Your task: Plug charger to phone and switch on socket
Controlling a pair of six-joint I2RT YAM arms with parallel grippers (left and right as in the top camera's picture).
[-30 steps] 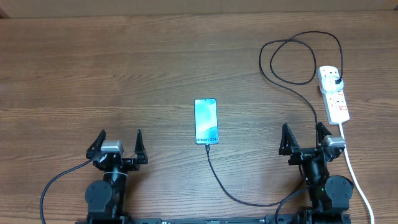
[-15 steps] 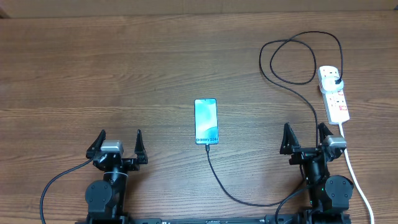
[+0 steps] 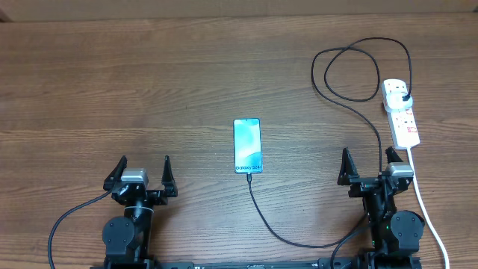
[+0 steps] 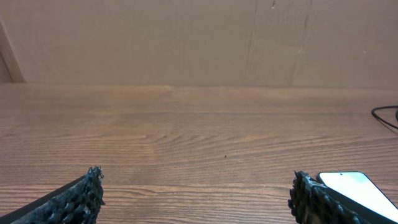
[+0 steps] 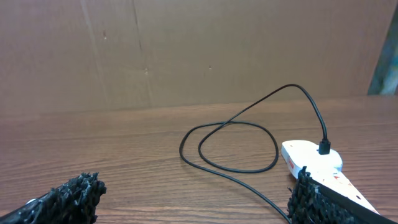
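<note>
My left gripper (image 3: pixel 144 164) and right gripper (image 3: pixel 366 155) gape empty; charger (image 3: pixel 313 75) seems joined to phone (image 3: pixel 247 146) and socket (image 3: pixel 401 119), switch state unclear.

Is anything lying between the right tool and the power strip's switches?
Only the charger cable, which runs across between the open right tool and the power strip. Nothing else visible.

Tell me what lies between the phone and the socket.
Mostly bare table, crossed close to the socket by one strand of the charger. The overhead view shows it; the phone lies apart from that strand.
</note>
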